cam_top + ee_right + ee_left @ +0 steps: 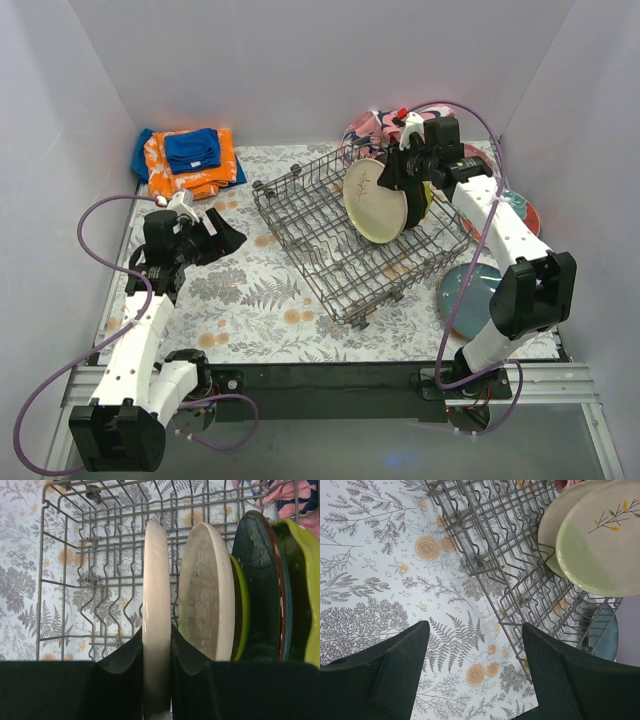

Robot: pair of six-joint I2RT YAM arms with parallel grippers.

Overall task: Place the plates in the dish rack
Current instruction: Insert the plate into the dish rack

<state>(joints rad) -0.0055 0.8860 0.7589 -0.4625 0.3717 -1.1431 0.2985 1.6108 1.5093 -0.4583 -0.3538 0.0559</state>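
Note:
The grey wire dish rack [300, 225] stands tilted at mid-table. My right gripper [402, 172] is shut on the rim of a cream plate with a leaf sprig [372, 200] and holds it upright over the rack's right part. In the right wrist view the gripper [156, 652] pinches this plate [156, 590] edge-on. Beside it stand another cream plate [207, 590], a dark green plate [255, 580] and a lime green plate [300, 595]. My left gripper [215, 235] is open and empty, left of the rack, and its jaws [475, 665] hang wide above the cloth.
A teal plate [468, 290] lies on the table right of the rack, with an orange plate [525, 215] behind the right arm. Folded orange and blue cloths [190, 155] sit at the back left. A pink-and-navy cloth [365, 125] lies behind the rack.

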